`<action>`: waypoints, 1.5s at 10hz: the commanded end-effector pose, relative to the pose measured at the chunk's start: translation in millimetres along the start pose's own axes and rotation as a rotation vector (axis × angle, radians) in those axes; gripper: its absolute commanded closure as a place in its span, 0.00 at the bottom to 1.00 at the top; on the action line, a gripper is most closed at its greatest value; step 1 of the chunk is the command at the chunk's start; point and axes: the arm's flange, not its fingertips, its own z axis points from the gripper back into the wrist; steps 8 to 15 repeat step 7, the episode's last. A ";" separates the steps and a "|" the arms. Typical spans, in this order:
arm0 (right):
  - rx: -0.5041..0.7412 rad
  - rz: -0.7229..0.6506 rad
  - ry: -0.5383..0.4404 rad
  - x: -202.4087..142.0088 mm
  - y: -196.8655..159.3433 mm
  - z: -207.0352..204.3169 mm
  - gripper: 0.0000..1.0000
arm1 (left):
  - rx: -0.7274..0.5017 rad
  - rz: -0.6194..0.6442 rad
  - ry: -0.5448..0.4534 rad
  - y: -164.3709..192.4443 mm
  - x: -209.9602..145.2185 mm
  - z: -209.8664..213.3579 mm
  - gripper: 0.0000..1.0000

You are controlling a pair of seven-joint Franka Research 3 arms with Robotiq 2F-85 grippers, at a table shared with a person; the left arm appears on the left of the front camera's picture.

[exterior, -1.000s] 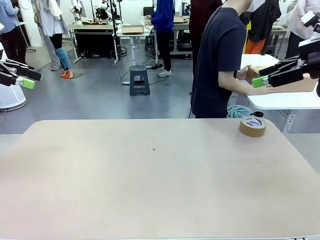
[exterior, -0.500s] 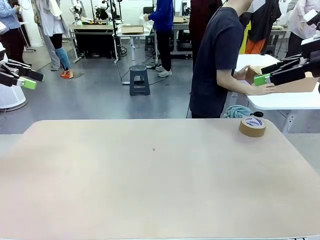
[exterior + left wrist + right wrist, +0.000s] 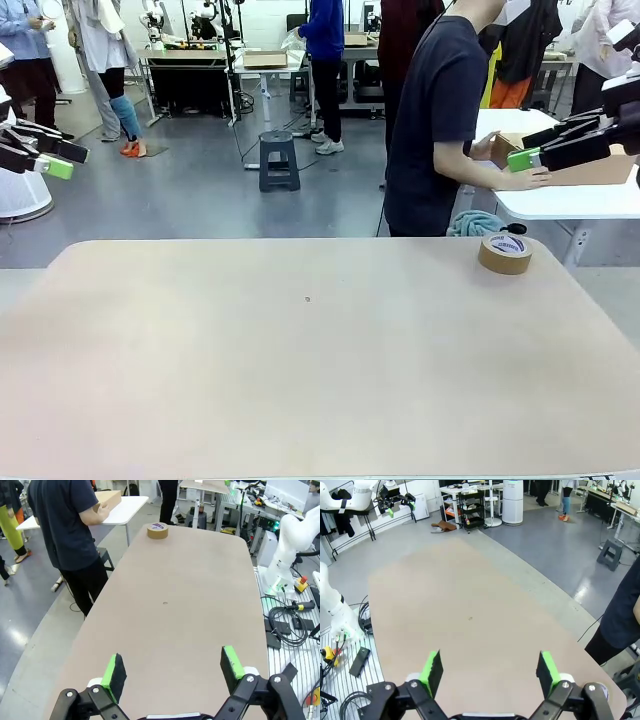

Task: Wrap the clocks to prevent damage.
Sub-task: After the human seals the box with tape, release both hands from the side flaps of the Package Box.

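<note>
My left gripper (image 3: 172, 667) and right gripper (image 3: 490, 669) stay parked, jaws apart, empty; nothing's changed, only the tape roll (image 3: 505, 253) on the table (image 3: 300, 370), clocks not out yet, person (image 3: 440, 120) turned away.

A roll of brown tape (image 3: 505, 253) lies flat on the tan table (image 3: 300, 380) near its far right corner. Beyond the roll, a teal cloth (image 3: 470, 222) lies past the table's edge, and a cardboard box (image 3: 590, 165) sits on a white side table (image 3: 570, 203) further back
</note>
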 end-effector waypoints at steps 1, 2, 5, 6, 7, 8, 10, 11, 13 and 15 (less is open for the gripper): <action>-0.009 0.009 -0.004 -0.5 -0.2 -1.1 0.00 | -0.009 -0.009 -0.002 -0.2 0.9 -0.2 0.00; -0.009 0.009 -0.004 -0.5 -0.2 -1.1 0.00 | -0.009 -0.009 -0.002 -0.2 0.9 -0.2 0.00; -0.009 0.009 -0.004 -0.5 -0.2 -1.1 0.00 | -0.009 -0.009 -0.002 -0.2 0.9 -0.2 0.00; -0.009 0.009 -0.004 -0.5 -0.2 -1.1 0.00 | -0.009 -0.009 -0.002 -0.2 0.9 -0.2 0.00; -0.009 0.009 -0.004 -0.5 -0.2 -1.1 0.00 | -0.009 -0.009 -0.002 -0.2 0.9 -0.2 0.00; -0.009 0.009 -0.004 -0.5 -0.2 -1.1 0.00 | -0.009 -0.009 -0.002 -0.2 0.9 -0.2 0.00; -0.009 0.009 -0.004 -0.5 -0.2 -1.1 0.00 | -0.009 -0.009 -0.002 -0.2 0.9 -0.2 0.00; -0.009 0.009 -0.004 -0.5 -0.2 -1.1 0.00 | -0.009 -0.009 -0.002 -0.2 0.9 -0.2 0.00; -0.009 0.009 -0.004 -0.5 -0.2 -1.1 0.00 | -0.009 -0.009 -0.002 -0.2 0.9 -0.2 0.00; -0.009 0.009 -0.004 -0.5 -0.2 -1.1 0.00 | -0.009 -0.009 -0.002 -0.2 0.9 -0.2 0.00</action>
